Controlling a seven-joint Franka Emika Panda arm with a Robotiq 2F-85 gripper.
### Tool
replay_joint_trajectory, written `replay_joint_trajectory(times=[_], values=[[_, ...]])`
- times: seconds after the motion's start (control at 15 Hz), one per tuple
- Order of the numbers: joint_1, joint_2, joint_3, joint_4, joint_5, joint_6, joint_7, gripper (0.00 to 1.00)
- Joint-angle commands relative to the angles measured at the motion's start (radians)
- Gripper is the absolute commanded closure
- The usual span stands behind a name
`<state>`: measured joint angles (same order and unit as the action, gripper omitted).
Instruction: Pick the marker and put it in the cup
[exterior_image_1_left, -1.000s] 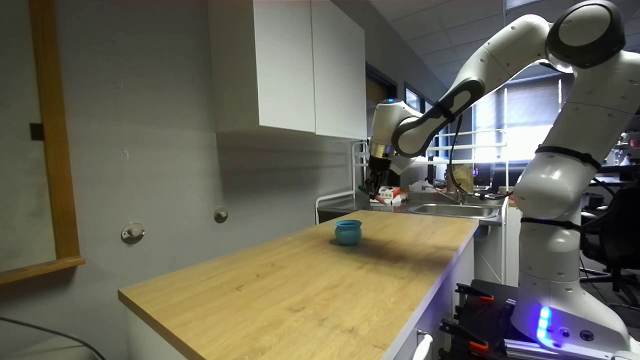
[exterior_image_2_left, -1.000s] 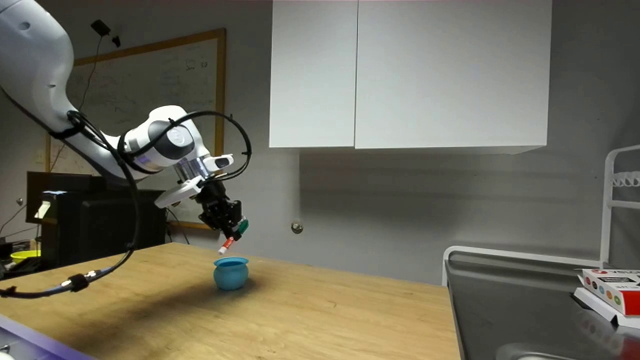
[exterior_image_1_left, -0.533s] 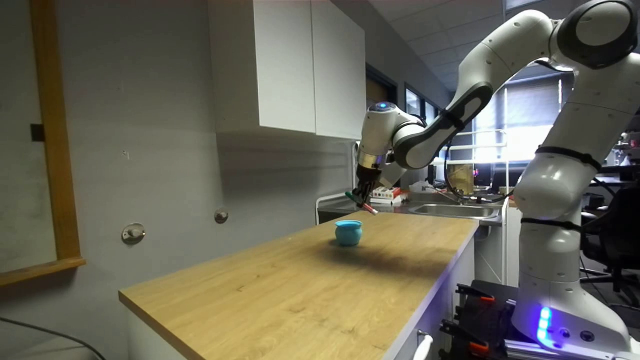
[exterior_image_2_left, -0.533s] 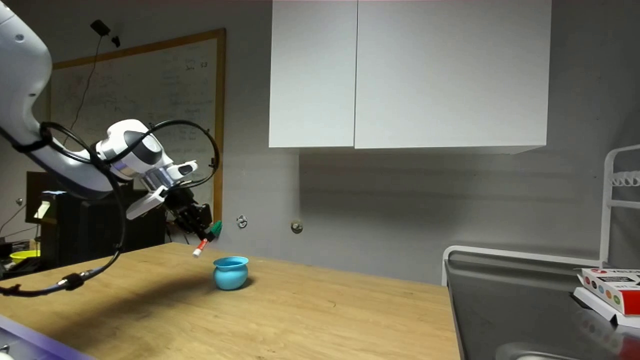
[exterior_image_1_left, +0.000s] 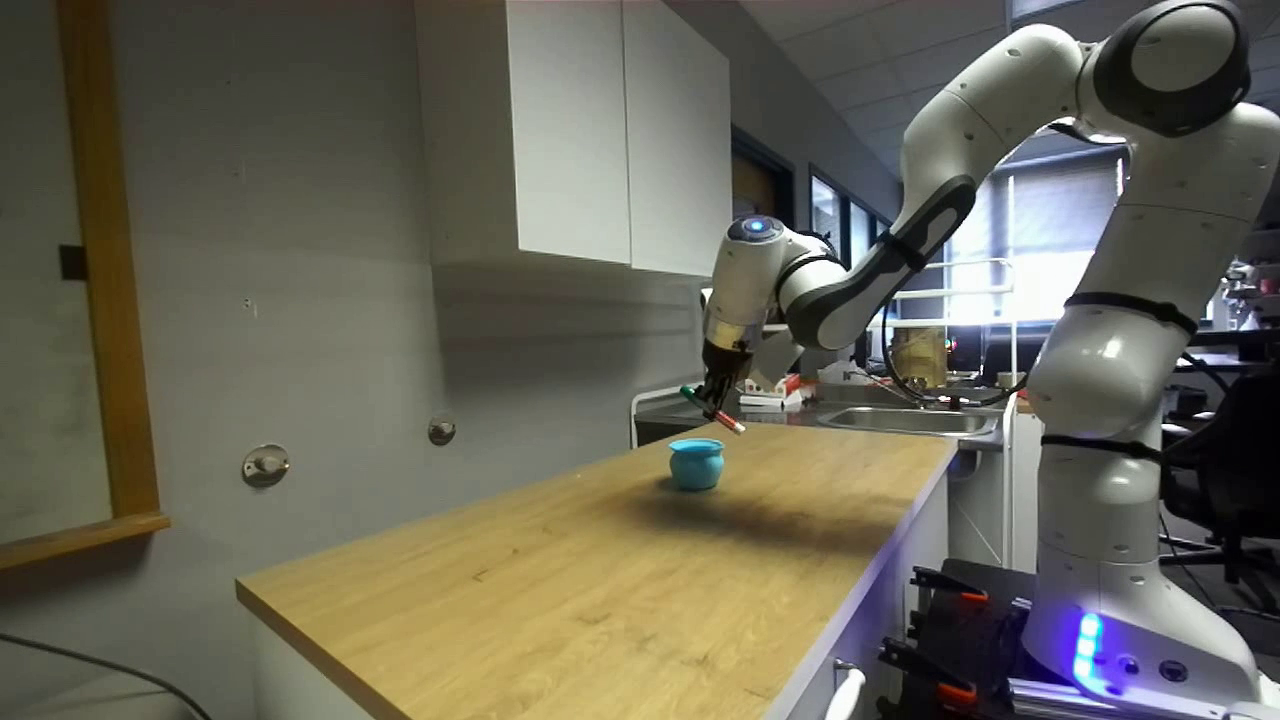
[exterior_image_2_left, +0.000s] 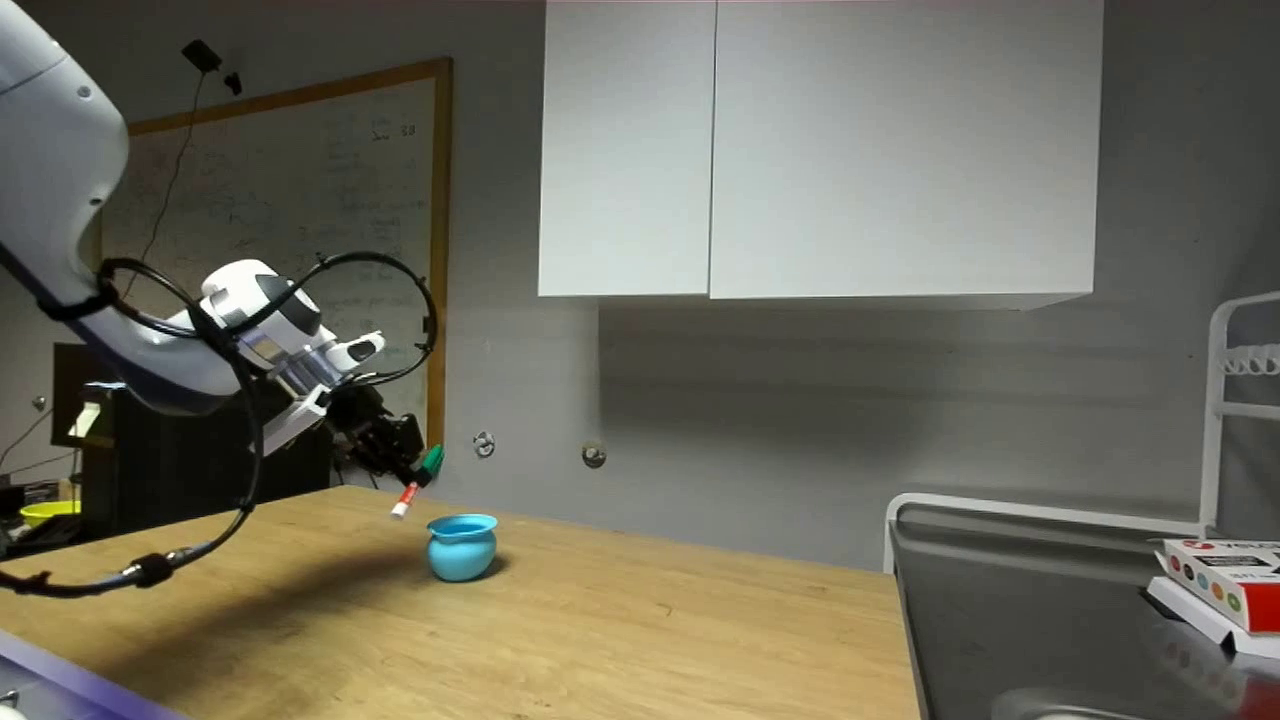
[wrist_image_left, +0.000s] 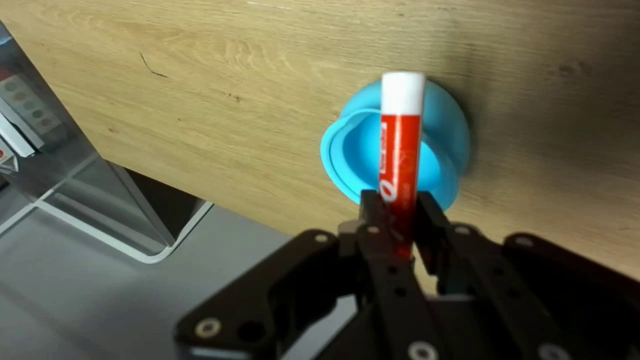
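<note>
Marker (wrist_image_left: 400, 160) clamped between the jaws of my gripper (wrist_image_left: 399, 205), tilted, white end jutting low past the tips; I see cup (exterior_image_2_left: 461, 550) near it, apart.

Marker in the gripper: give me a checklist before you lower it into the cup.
1. Gripper shut on the marker: ok, pinched from both sides in the wrist view.
2. Cup upright on the countertop: ok in both exterior views.
3. Marker apart from the cup: ok, a gap shows in both exterior views.
4. White end above the cup's mouth: not ok, off to one side in both exterior views.
5. Marker pointing straight down: not ok, it slants.
6. Cup's inside bare: cannot tell, the marker hides part of it in the wrist view.
</note>
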<state>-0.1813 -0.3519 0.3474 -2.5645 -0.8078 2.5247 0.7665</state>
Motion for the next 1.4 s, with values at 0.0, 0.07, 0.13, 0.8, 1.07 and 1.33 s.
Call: replay_joint_trajectory(times=[0.0,0.07,0.13,0.8,1.07,1.33], values=[[0.025,0.079,-0.05,0.07,-0.082,-0.007,0.051,0.88],[0.032,0.091,-0.065,0.085,-0.093,-0.009,0.05,0.88],[0.039,0.102,-0.077,0.102,-0.105,-0.012,0.051,0.88],[0.116,0.251,-0.16,0.233,-0.189,0.018,0.139,0.88],[0.085,0.312,-0.153,0.263,-0.291,0.056,0.255,0.88],[0.063,0.364,-0.168,0.292,-0.371,0.08,0.336,0.88]])
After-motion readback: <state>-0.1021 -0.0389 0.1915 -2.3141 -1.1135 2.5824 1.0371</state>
